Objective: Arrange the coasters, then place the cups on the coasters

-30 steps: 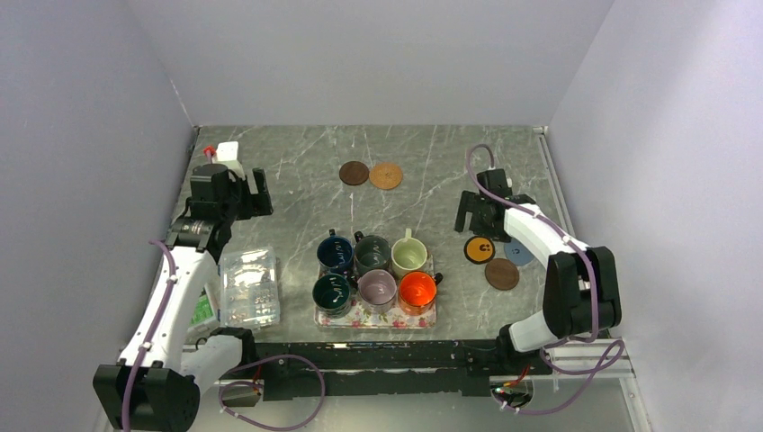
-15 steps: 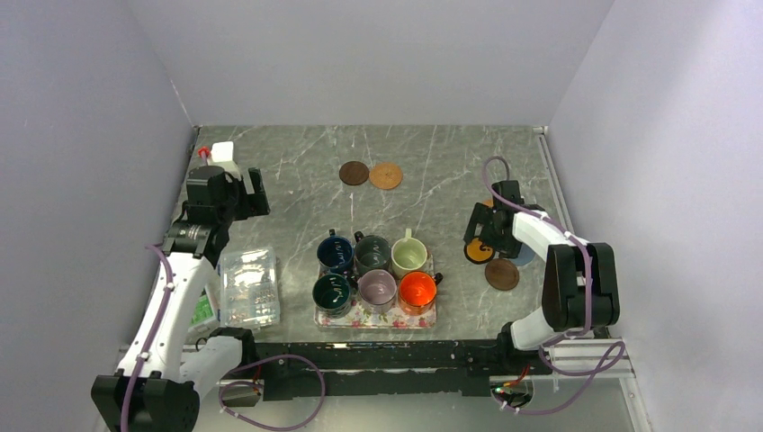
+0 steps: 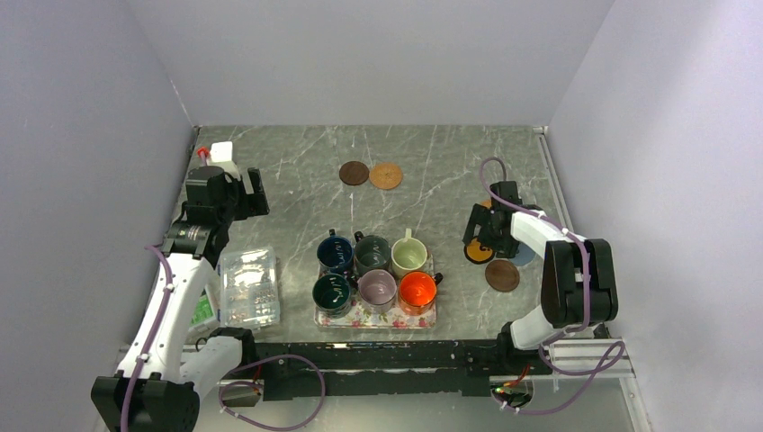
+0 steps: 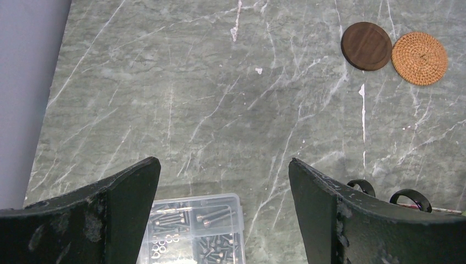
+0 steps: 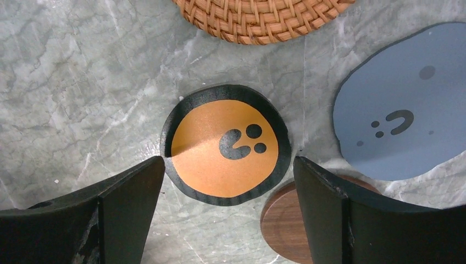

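Above the orange coaster (image 5: pixel 211 148) — black-rimmed, flat on the table (image 5: pixel 82 82) beside a blue coaster (image 5: pixel 406 110) — the right gripper (image 5: pixel 228 162) stands wide; left gripper (image 4: pixel 224 165) likewise wide; cups (image 3: pixel 377 288) on the floral tray (image 3: pixel 360 317).

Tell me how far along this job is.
Looks done: two coasters lie side by side at the far centre. In hand: the right gripper, open, straddles the orange coaster among three others. Remaining: all six cups sit on the tray, none on a coaster; the left gripper hangs open.
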{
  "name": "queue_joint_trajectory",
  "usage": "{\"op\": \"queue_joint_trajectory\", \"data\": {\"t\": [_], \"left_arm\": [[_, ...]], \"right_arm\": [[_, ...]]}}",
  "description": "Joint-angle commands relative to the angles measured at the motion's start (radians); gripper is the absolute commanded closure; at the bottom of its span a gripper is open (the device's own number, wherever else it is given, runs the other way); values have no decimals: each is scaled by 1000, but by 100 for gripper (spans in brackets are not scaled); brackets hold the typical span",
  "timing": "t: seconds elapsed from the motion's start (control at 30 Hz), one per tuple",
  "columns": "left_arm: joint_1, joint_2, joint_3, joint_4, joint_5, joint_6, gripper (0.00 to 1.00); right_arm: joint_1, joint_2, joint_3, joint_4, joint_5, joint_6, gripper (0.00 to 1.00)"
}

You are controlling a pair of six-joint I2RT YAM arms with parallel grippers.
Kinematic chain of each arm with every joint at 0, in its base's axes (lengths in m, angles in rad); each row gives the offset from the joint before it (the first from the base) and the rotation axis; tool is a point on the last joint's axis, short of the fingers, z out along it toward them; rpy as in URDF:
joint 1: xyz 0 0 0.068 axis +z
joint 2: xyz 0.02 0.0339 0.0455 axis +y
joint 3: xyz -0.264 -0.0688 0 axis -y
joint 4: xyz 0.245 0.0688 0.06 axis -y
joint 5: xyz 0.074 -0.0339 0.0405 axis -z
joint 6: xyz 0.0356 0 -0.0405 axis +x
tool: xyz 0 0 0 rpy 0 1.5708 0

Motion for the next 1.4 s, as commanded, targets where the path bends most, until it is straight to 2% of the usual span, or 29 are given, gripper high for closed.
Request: {"op": "queue_joint_trajectory", "data": {"t": [0.0,0.33,0.53,0.73,0.97,1.37], "left_arm": [[4,-8,-2,30,-8,-10,6],[6,-4,-1,29,-7,-12,6],[6,-6,-1,29,-12,-10,6],[8,-7,-2,29,-9,-12,6],[7,-6,-2,32,5,-17,6],[8,-7,-5,30,-3,-15,6]], "right_arm": [[5,33,4,45,-80,-13,10],[132,92,60,68,-110,35,12],[216,88,112,36,13,43,8],[242,14,91,-32,68,-8,1],[277,-44,24,-49,46,-20,0],[288,33,53,-34,34,-48,2]]}}
